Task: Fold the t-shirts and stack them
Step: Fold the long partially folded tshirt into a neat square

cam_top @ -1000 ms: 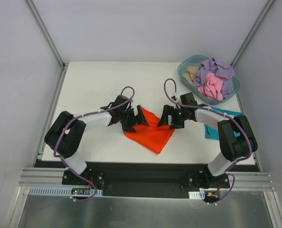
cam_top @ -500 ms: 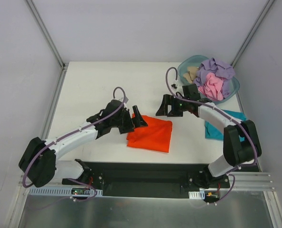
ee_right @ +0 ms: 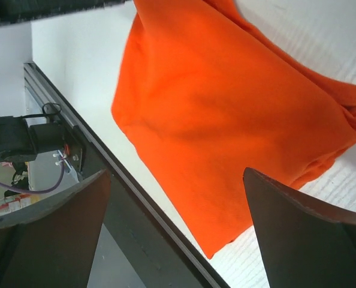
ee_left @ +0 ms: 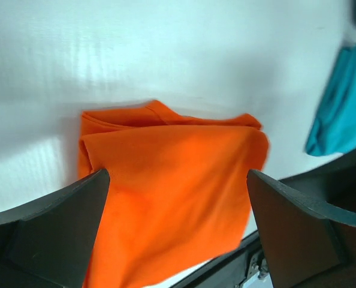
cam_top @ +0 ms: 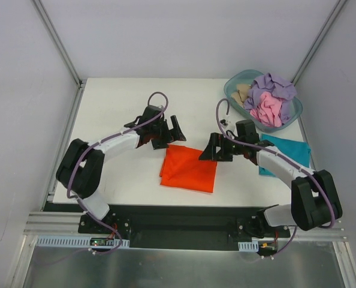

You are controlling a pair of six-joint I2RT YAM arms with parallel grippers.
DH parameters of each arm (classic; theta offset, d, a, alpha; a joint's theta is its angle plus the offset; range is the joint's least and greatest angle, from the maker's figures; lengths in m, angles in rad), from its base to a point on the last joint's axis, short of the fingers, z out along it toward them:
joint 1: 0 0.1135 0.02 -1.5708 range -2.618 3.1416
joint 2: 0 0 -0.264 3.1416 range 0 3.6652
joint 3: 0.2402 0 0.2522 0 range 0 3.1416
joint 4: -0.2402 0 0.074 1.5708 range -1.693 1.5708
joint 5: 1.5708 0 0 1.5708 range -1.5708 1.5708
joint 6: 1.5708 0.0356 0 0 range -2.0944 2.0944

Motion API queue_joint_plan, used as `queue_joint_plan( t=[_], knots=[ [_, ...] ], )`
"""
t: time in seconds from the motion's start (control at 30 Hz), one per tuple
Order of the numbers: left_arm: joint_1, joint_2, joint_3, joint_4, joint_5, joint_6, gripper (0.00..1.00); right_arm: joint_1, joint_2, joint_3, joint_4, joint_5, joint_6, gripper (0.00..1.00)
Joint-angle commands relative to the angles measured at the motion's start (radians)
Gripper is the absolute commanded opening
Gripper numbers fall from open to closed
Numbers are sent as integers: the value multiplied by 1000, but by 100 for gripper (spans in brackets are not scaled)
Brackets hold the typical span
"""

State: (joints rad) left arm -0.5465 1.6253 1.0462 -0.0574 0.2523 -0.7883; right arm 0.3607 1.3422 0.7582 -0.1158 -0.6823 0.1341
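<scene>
A bright orange t-shirt [cam_top: 189, 168] lies folded into a flat rectangle near the table's front edge, and shows in both wrist views [ee_left: 172, 186] [ee_right: 226, 114]. My left gripper [cam_top: 168, 131] hovers open just behind its far left corner, holding nothing. At the shirt's far right corner my right gripper [cam_top: 212, 147] is open too, with nothing in it. A folded teal t-shirt [cam_top: 286, 153] lies at the right, beside the right forearm. Lavender [cam_top: 275, 87], pink [cam_top: 268, 109] and beige [cam_top: 243, 92] t-shirts are heaped in the tub.
The translucent blue-green tub [cam_top: 230, 87] stands at the back right corner. The table's black front rail [ee_right: 124, 180] runs just past the orange shirt's near edge. Grey walls enclose the table on three sides.
The orange shirt has gone from a diamond shape between the grippers to a flat rectangle. Both open grippers have lifted off it; the left drew back, the right rose almost straight up.
</scene>
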Motion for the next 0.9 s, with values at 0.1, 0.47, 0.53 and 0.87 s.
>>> queue_joint_plan(
  t=[0.1, 0.47, 0.53, 0.87],
  knots=[
    [66, 117, 58, -15, 77, 38, 99, 0, 169, 27, 62, 38, -22, 97],
    [74, 162, 58, -16, 113, 55, 99, -11, 266, 98, 2, 79, -45, 97],
    [85, 109, 43, -16, 96, 58, 99, -11, 226, 128, -73, 96, -70, 97],
    [155, -333, -67, -225, -247, 133, 99, 4, -323, 337, -420, 604, -140, 97]
  ],
)
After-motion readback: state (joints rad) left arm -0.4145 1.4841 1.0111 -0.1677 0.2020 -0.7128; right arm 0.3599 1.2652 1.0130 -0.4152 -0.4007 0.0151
